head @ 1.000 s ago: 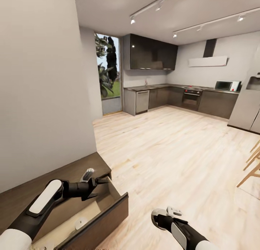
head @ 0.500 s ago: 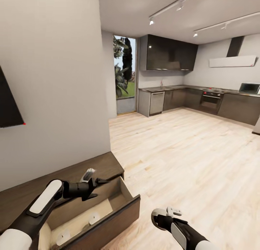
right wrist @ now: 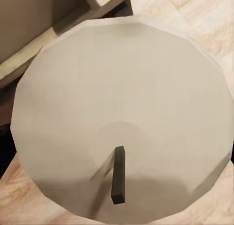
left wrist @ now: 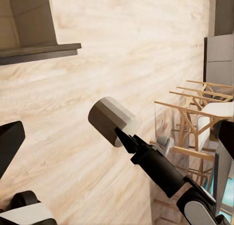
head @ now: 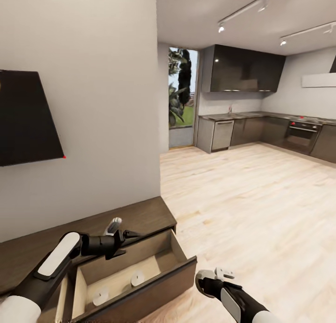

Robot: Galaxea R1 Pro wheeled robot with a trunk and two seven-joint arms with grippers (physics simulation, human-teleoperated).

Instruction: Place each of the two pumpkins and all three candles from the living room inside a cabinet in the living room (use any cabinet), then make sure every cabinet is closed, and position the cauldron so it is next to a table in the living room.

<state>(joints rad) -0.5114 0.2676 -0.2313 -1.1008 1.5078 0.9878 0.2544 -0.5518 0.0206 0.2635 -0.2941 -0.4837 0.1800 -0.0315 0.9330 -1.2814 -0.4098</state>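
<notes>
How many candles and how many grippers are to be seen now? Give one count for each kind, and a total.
candles: 3 (two in the drawer, one candle in the right gripper)
grippers: 2 (right gripper, left gripper)
total: 5

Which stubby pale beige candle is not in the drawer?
The candle gripped by the right end effector; the other two stand inside the dark-brown cabinet's open drawer.
</notes>
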